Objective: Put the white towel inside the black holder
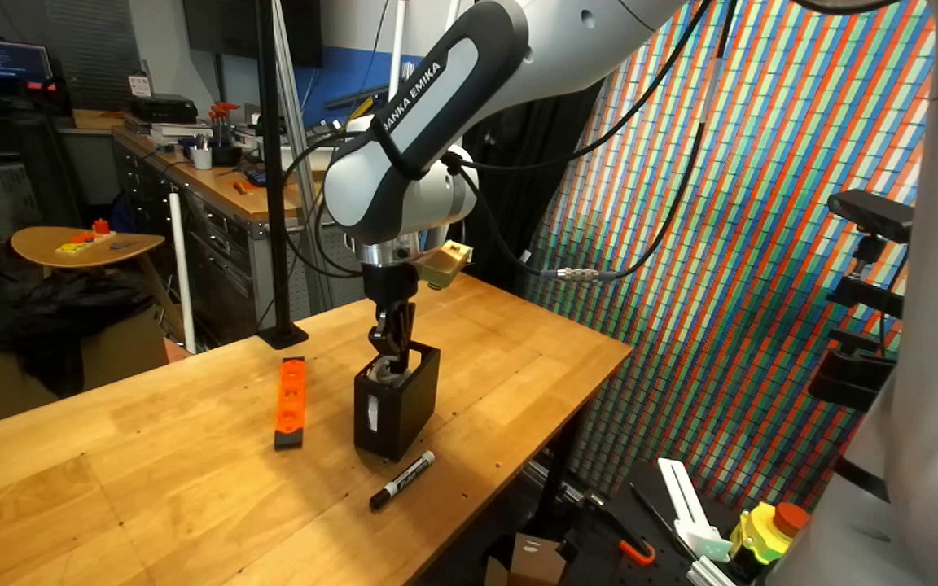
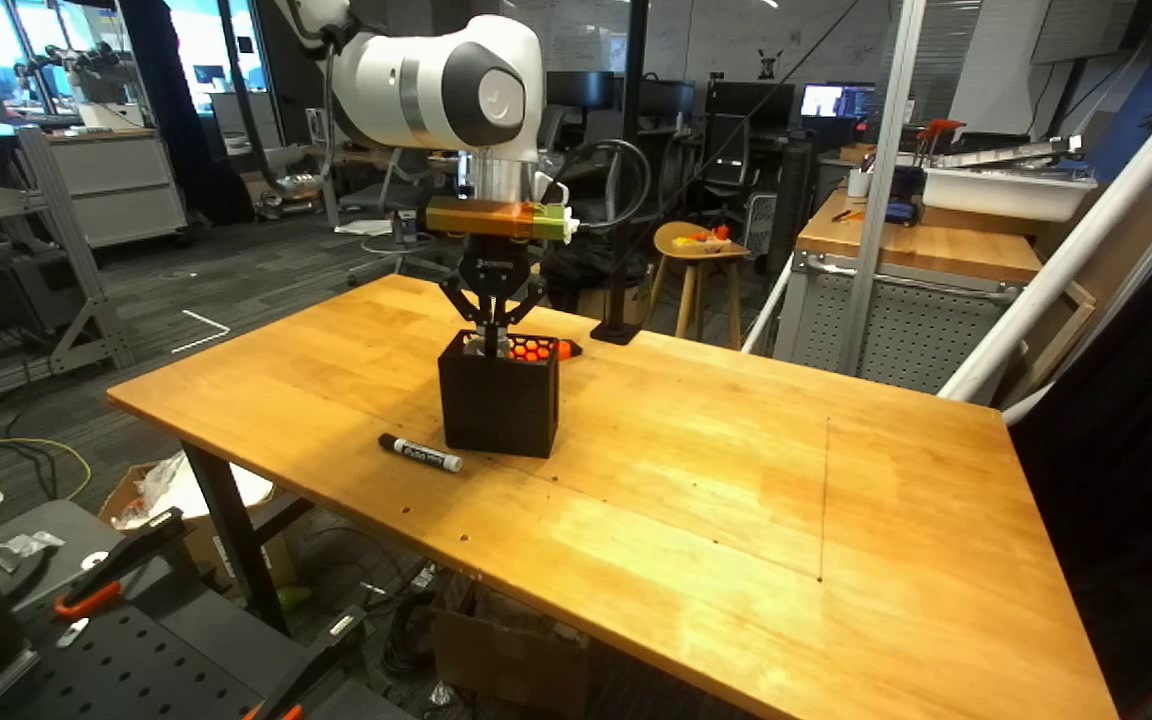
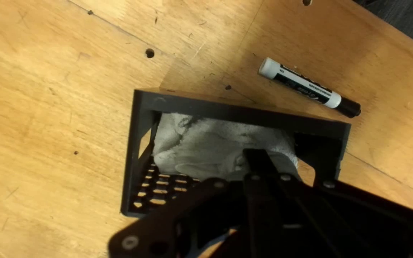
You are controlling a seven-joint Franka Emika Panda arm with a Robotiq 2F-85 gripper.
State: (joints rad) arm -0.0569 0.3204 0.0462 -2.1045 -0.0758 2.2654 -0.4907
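There was the pincer (image 3: 256, 154), closed tight in the mouth of the black box (image 2: 499, 408), where gentle straight-down nudges looked best for settling the white towel (image 3: 206, 143)!

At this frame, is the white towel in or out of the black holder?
In: the wrist view shows the towel crumpled within the open-topped holder.

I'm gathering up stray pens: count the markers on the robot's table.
1: the marker lies on the table, beside the holder, in all three views. Any under the towel inside the holder would be hidden.
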